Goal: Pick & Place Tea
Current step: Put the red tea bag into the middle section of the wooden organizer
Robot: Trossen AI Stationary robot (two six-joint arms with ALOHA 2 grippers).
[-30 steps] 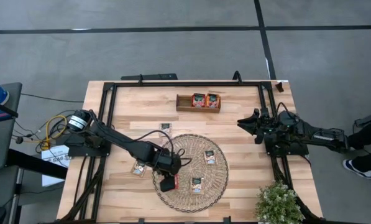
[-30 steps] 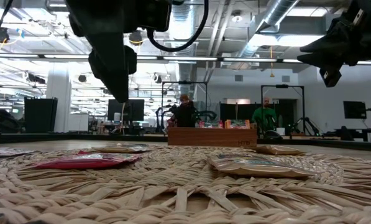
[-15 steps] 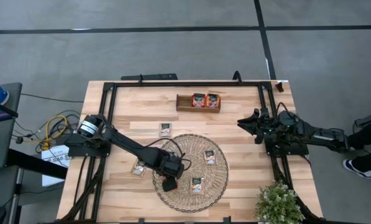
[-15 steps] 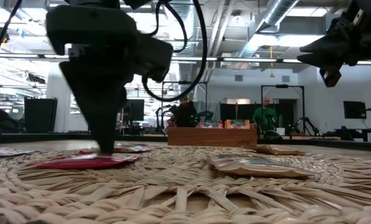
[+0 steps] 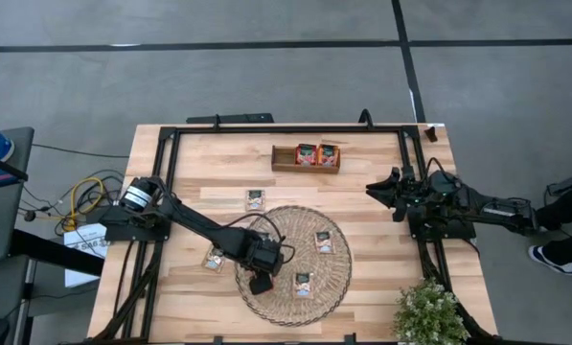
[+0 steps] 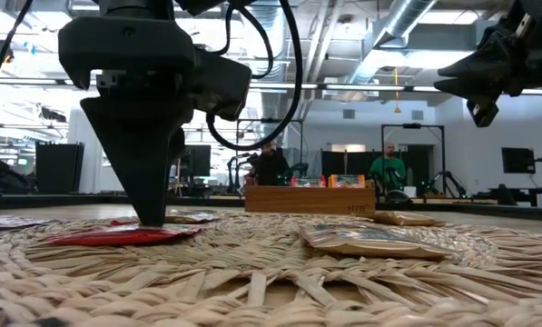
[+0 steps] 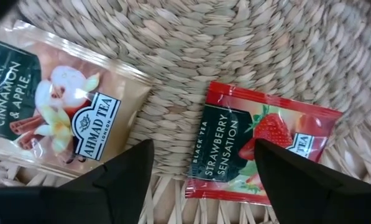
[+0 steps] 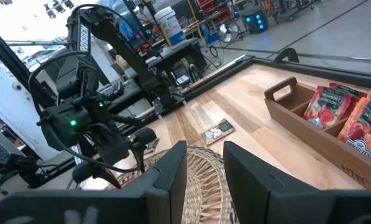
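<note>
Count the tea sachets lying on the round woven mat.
3 visible: one right of centre, one nearer the plant, and a red strawberry one under the left gripper. Others may be hidden beneath the arm.

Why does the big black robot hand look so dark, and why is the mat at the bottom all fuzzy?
Low view: the left gripper stands against bright ceiling lights, so it shows as a silhouette; the woven mat nearest the lens is out of focus. Left wrist view: the strawberry sachet is sharp, its print readable, with a soft sheen on the wrapper.
</note>
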